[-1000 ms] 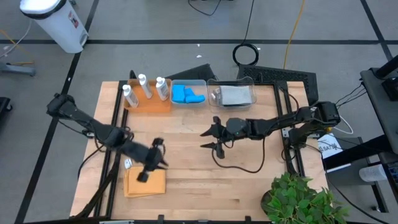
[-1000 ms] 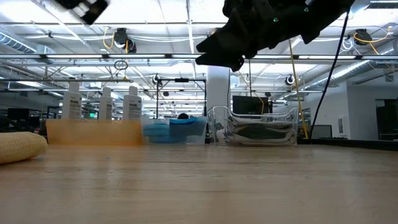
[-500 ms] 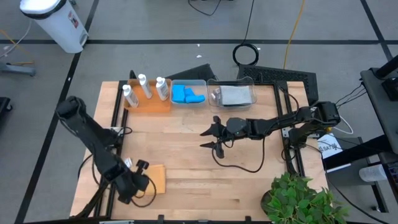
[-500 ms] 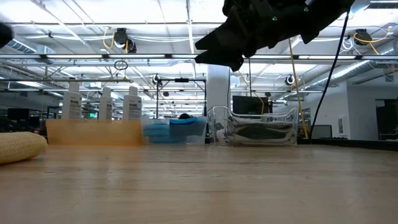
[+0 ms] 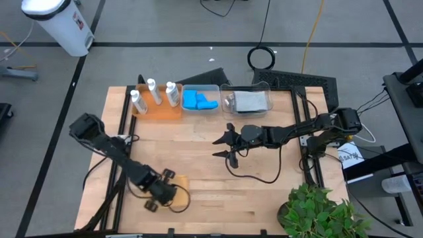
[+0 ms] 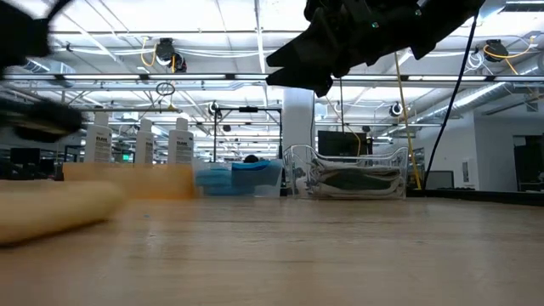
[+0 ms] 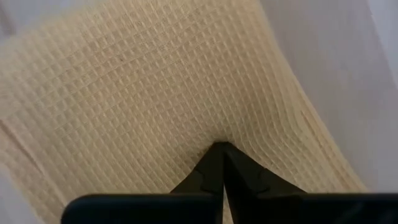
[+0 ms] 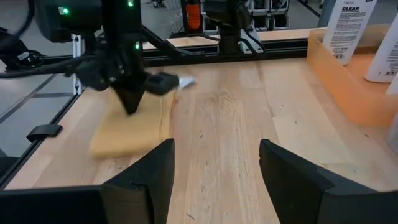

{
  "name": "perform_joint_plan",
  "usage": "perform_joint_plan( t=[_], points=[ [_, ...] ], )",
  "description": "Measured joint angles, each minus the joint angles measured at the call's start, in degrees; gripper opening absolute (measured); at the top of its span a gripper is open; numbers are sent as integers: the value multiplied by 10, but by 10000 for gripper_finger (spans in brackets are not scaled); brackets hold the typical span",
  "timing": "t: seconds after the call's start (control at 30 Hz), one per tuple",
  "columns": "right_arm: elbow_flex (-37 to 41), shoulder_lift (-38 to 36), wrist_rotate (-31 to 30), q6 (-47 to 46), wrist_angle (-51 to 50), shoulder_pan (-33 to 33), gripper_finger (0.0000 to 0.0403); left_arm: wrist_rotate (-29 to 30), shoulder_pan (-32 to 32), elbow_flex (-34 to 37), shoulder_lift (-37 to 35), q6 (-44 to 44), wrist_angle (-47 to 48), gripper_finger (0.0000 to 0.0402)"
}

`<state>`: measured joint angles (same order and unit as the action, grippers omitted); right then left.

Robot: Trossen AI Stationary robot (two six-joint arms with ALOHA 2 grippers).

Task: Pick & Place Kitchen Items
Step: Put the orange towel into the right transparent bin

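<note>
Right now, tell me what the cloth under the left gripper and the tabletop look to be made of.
The cloth looks like woven fabric, pale yellow-orange and matte: a waffle grid of small squares shows where the left gripper pinches it shut. The tabletop looks like light wood with a smooth, faintly shiny finish: grain streaks run along it. It could be laminate.

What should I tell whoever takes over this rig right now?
Left hand: shut on the orange cloth at the table's near left edge, pinching its weave.
Right hand: open, empty, above the table's middle.
Placed: three white bottles on the orange tray; blue sponges in the middle clear bin; a grey cloth in the right bin.
Left to do: the orange cloth seems the only item still out; likely it belongs in a bin at the back. A dark green cloth can be made out in the right bin.
</note>
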<state>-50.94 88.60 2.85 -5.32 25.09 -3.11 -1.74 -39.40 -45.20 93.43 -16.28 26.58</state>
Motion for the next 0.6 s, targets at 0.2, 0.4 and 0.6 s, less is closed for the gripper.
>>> perform_joint_plan(
  t=[0.2,0.4,0.6],
  points=[
    [0,0,0,-15,-1,0,201,48,96,3,5,127,-94,6],
    [0,0,0,-42,-4,5,201,111,216,6,8,219,-178,14],
    [0,0,0,-75,-32,16,201,149,308,3,0,227,-228,8]
  ],
)
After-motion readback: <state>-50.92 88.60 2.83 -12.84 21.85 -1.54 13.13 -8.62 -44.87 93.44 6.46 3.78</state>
